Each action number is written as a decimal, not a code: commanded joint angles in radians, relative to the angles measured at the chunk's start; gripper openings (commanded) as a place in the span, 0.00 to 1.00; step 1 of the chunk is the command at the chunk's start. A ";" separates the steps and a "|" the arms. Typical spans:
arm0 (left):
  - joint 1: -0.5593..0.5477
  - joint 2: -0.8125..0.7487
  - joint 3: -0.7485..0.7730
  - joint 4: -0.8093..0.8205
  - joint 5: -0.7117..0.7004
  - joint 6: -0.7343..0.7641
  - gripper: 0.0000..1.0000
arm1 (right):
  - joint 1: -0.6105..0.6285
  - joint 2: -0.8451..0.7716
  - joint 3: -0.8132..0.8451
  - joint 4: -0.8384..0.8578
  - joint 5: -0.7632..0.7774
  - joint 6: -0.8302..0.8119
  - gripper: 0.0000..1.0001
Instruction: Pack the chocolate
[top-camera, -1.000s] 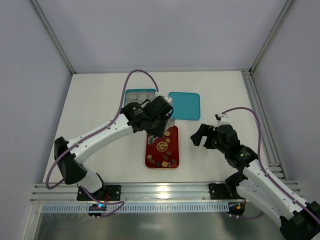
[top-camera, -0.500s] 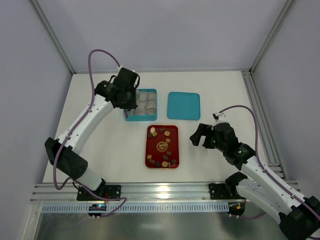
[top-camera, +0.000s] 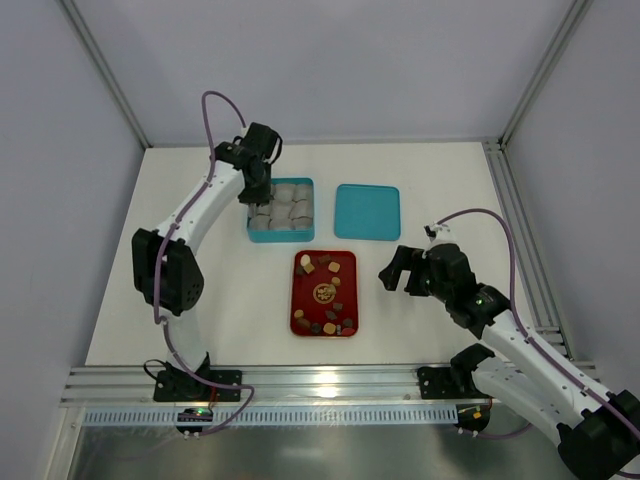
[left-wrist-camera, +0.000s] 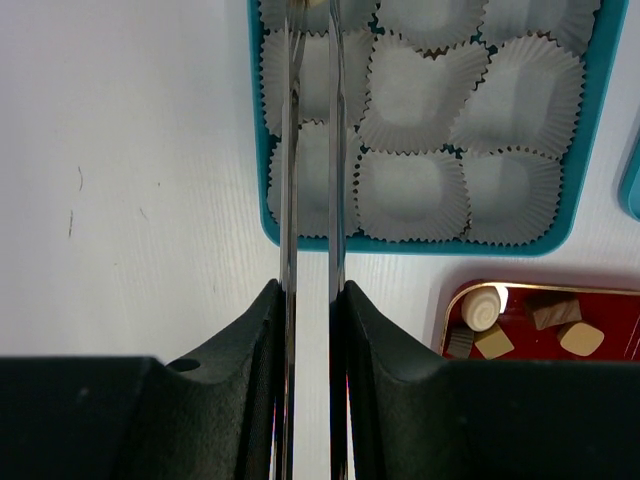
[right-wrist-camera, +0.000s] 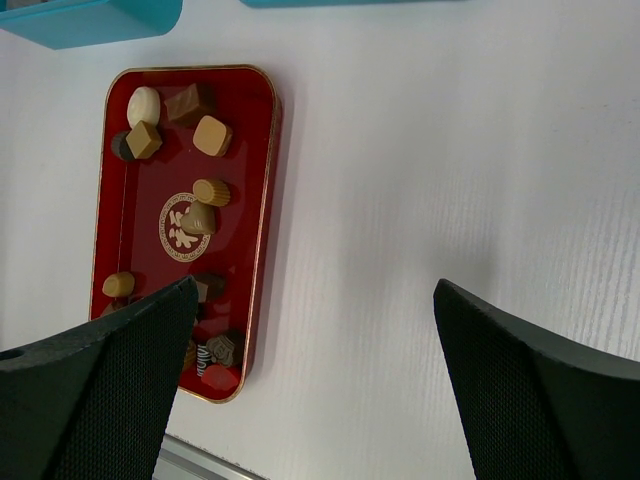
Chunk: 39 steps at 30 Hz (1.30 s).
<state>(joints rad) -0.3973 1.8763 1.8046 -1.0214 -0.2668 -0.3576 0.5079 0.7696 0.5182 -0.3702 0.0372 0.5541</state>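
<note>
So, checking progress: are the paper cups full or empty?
Empty where visible: the left wrist view shows bare paper cups; the chocolates lie on the red tray.

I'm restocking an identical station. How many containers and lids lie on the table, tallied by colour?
Teal: 2 (teal plastic box filled with pale grey paper cups; flat teal plastic lid)
Red: 1 (rectangular red tray with a gold rim, holding small chocolate pieces)
Total: 3

left gripper (left-wrist-camera: 309, 8) over paper cups (left-wrist-camera: 415, 95) — teal box (left-wrist-camera: 420, 246) | chocolate (left-wrist-camera: 480, 308) (lower right)
</note>
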 joint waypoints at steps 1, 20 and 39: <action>0.011 0.006 0.070 0.041 -0.017 0.025 0.10 | 0.003 -0.024 0.031 0.005 0.000 -0.010 1.00; 0.012 0.034 0.038 0.052 0.001 0.019 0.20 | 0.004 -0.023 0.011 0.017 -0.005 -0.003 1.00; 0.012 0.034 0.039 0.046 0.001 0.020 0.32 | 0.004 -0.044 0.003 0.008 -0.005 0.001 1.00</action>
<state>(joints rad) -0.3912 1.9186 1.8317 -1.0023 -0.2604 -0.3538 0.5079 0.7486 0.5182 -0.3767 0.0372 0.5549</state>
